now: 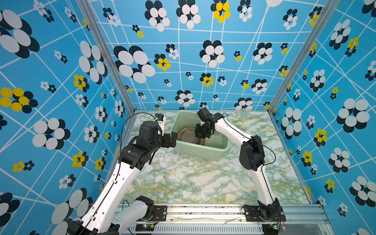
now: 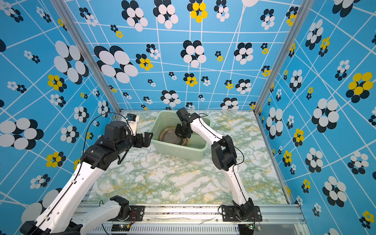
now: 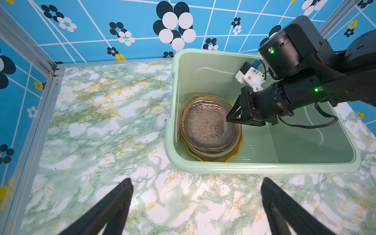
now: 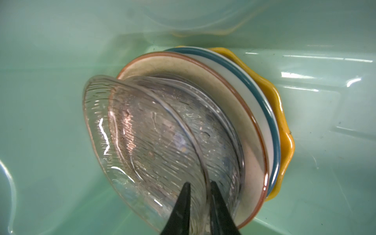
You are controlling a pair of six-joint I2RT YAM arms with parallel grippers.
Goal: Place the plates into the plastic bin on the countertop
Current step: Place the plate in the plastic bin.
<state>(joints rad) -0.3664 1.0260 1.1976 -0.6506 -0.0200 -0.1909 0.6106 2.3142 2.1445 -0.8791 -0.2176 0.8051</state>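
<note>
The green plastic bin [image 1: 200, 153] sits near the back of the marble countertop [image 1: 193, 183]. The plates [image 3: 209, 126] lie in a pile inside it, at the end nearer the left arm [image 1: 114, 183]. At the bottom is a yellow wavy plate [image 4: 284, 130], then a white plate [image 4: 264, 118] with a blue-green rim, then a cream plate [image 4: 183, 67] with a brown rim, and see-through glass ones on top. The top glass plate [image 4: 142, 132] is tipped up on one side. The right gripper [image 4: 200, 183] is down in the bin, jaws close together with that plate's rim between them; I cannot tell if they pinch it. The left gripper [image 3: 196, 180] hangs outside, just beside the bin, jaws wide apart and holding nothing.
</note>
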